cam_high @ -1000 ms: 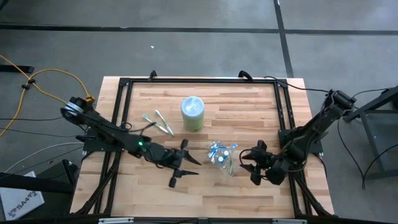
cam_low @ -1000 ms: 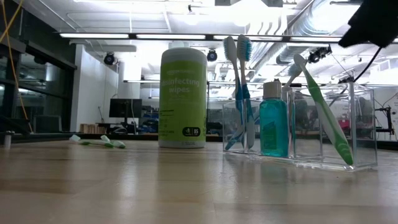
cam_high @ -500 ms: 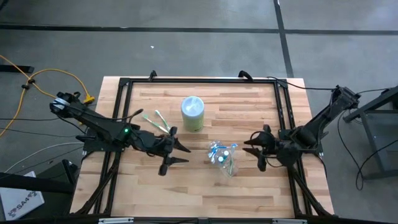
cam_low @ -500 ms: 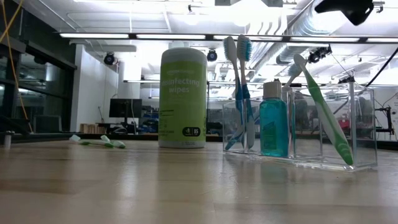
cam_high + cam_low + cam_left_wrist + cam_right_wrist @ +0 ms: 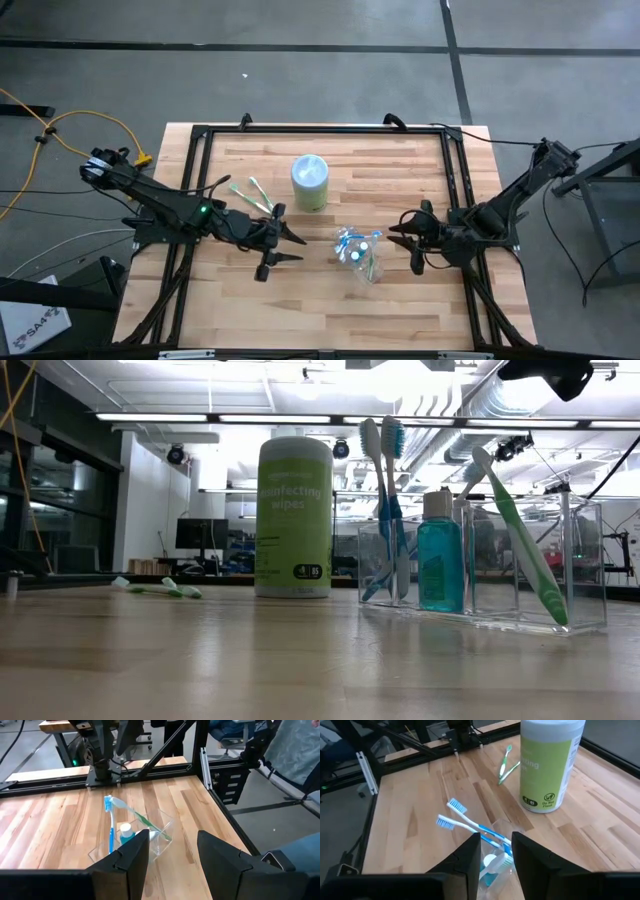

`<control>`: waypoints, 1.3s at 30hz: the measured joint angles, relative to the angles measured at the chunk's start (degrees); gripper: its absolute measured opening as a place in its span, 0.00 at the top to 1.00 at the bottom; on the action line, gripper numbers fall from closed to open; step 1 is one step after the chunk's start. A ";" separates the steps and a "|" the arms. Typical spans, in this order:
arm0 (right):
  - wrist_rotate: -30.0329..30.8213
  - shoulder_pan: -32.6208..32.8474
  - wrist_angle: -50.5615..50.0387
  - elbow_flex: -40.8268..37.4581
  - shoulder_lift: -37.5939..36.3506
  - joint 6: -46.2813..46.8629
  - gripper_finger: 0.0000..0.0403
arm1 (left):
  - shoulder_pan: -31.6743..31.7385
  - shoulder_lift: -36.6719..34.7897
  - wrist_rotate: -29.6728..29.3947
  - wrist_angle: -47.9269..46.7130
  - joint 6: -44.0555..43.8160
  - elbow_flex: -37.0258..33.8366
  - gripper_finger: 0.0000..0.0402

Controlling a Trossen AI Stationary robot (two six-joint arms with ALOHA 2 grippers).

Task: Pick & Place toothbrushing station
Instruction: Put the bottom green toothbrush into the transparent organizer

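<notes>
The table [image 5: 400,300] is pale wood in light and darker planks, edged by a black frame [image 5: 320,129]. Near the middle of the high view the wipes canister [image 5: 310,184] is lime green with a white lid; in the low view its label shows faint pale lettering. Left of it lie two green-white toothbrushes [image 5: 252,196]. The clear plastic container [image 5: 490,570] holds a teal bottle [image 5: 440,565] with a white cap, two blue-white toothbrushes [image 5: 383,500] and a green-white toothbrush [image 5: 520,545]. Both arms are black. At the far left of the high view a yellow cable [image 5: 50,130] crosses the grey floor [image 5: 300,70].
</notes>
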 joint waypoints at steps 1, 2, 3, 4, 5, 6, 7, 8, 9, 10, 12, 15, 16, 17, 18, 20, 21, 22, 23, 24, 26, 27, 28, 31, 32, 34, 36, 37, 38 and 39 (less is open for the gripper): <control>-0.02 -0.20 0.04 0.00 0.26 0.00 0.75 | 0.00 0.00 0.06 -0.02 0.00 0.00 0.60; -0.04 -0.42 0.04 0.00 0.56 0.00 0.75 | 0.00 0.00 0.25 -0.02 -0.02 0.00 0.60; -0.07 -0.71 0.04 0.00 0.88 -0.02 0.75 | 0.00 0.00 0.39 -0.02 -0.02 0.00 0.60; -0.09 -1.00 0.04 0.00 1.23 -0.02 0.75 | 0.00 0.00 0.49 -0.02 -0.02 0.00 0.60; -0.10 -1.24 0.03 0.00 1.57 -0.02 0.75 | 0.00 0.00 0.54 -0.02 -0.02 0.00 0.60; -0.14 -1.51 0.02 0.00 1.89 -0.01 0.75 | 0.00 0.00 0.56 -0.02 -0.02 0.00 0.60; -0.13 -1.75 0.02 0.00 2.20 0.00 0.75 | 0.00 0.00 0.57 -0.02 -0.04 0.00 0.60; -0.13 -1.90 0.02 0.01 2.49 0.00 0.75 | 0.00 0.00 0.57 -0.02 -0.04 0.00 0.60; -0.13 -2.12 0.02 0.00 2.75 0.00 0.75 | 0.00 0.00 0.57 -0.02 -0.04 0.00 0.60; -0.13 -2.24 0.07 0.00 3.03 0.00 0.75 | 0.00 0.00 0.57 -0.02 -0.05 0.00 0.60; -0.13 -2.29 0.91 0.00 3.68 0.00 0.75 | 0.00 0.00 0.59 -0.02 -0.09 0.00 0.60; -0.37 -2.22 1.57 0.00 4.48 0.00 0.75 | 0.00 0.02 0.65 -0.02 -0.19 0.00 0.60; -0.36 -2.24 1.54 0.00 4.69 0.00 0.75 | 0.00 0.02 0.66 -0.02 -0.20 0.00 0.60; -0.37 -2.24 1.44 0.00 4.90 0.00 0.75 | 0.00 0.02 0.68 -0.02 -0.19 0.00 0.60; -0.43 -2.24 1.33 0.00 5.09 0.00 0.75 | 0.00 0.02 0.68 -0.02 -0.20 0.00 0.60; -0.31 -2.27 1.36 0.01 5.51 0.00 0.75 | 0.00 0.02 0.68 -0.02 -0.20 0.00 0.60; -0.12 -2.28 1.34 0.00 5.63 0.00 0.75 | 0.00 0.02 0.68 -0.02 -0.20 0.00 0.60; -0.02 -2.28 1.36 0.00 5.71 0.00 0.75 | 0.00 0.02 0.68 -0.02 -0.19 0.00 0.60; -0.04 -2.28 1.35 0.00 5.73 0.00 0.75 | 0.00 0.02 0.68 -0.02 -0.20 0.00 0.60; 0.04 -2.28 1.35 0.00 5.73 0.00 0.75 | 0.00 0.02 0.68 -0.02 -0.20 0.00 0.60; 0.73 -2.28 1.47 0.00 5.73 0.00 0.75 | 0.00 0.02 0.68 -0.02 -0.20 0.00 0.60; 1.32 -2.28 1.84 0.00 5.73 0.00 0.75 | 0.00 0.02 0.68 -0.02 -0.20 0.00 0.60; 1.42 -2.28 2.51 0.00 5.73 0.02 0.75 | 0.00 0.02 0.68 -0.02 -0.22 0.00 0.60; 0.85 -2.39 4.40 0.01 5.71 -0.03 0.75 | 0.09 0.02 0.49 -1.02 -1.74 0.00 0.60; 0.22 -2.63 5.18 0.00 5.71 -0.51 0.75 | 0.45 0.02 -0.05 -2.15 -2.47 0.00 0.60; -0.32 -3.38 6.24 0.00 5.71 -1.53 0.75 | 1.58 -0.17 -1.33 -5.73 -4.21 -0.01 0.60; -0.22 -4.03 6.57 0.00 5.64 -4.16 0.75 | 3.22 -0.37 -2.16 -10.05 -7.15 -0.04 0.60; -0.08 -4.41 6.55 0.00 5.41 -5.97 0.75 | 4.05 -0.37 -2.85 -11.70 -8.46 -0.04 0.60; 0.10 -4.77 6.55 0.00 5.32 -7.47 0.75 | 4.80 -0.37 -2.95 -13.46 -9.59 -0.07 0.60; 0.15 -5.20 6.53 0.00 5.25 -8.34 0.75 | 5.51 -0.37 -2.99 -15.01 -10.75 -0.09 0.60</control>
